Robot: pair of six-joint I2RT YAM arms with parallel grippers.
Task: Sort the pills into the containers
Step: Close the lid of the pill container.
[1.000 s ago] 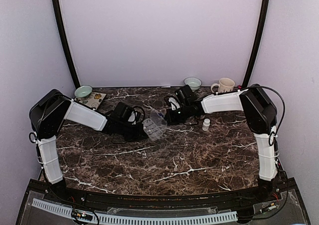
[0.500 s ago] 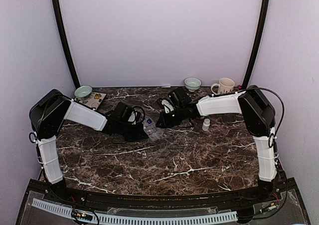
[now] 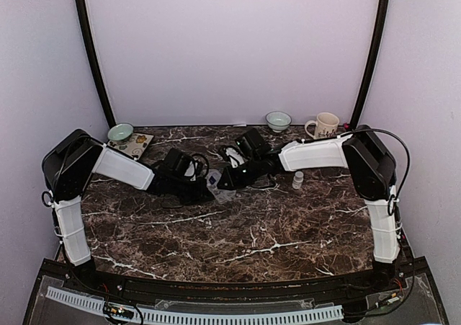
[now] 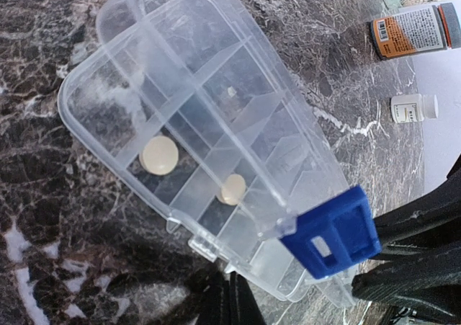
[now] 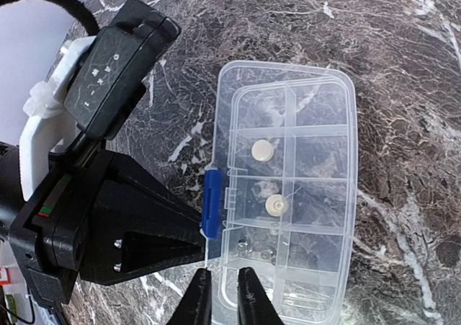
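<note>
The clear organiser box (image 5: 302, 123) lies on the marble between my two grippers, its lid lowered almost flat and its blue latch (image 5: 210, 202) on the side facing the left gripper. Two white round pills (image 5: 263, 150) (image 5: 275, 205) sit in separate compartments, and a few small clear ones (image 5: 266, 254) in another. The box also shows in the left wrist view (image 4: 209, 109) and the top view (image 3: 220, 184). My right gripper (image 5: 225, 278) is closed narrowly over the lid's rim near a corner. My left gripper (image 4: 232, 282) is shut, its tip against the box's latch side.
An amber bottle (image 4: 414, 29) stands upright and a tiny white bottle (image 3: 297, 179) stands right of the box. A mug (image 3: 325, 125) and a bowl (image 3: 278, 119) stand at the back right. Another bowl (image 3: 120, 132) and a patterned tile (image 3: 137, 145) are at the back left.
The raised lid has come down onto the box as my right gripper moved left and down with it. The left arm has barely moved.
</note>
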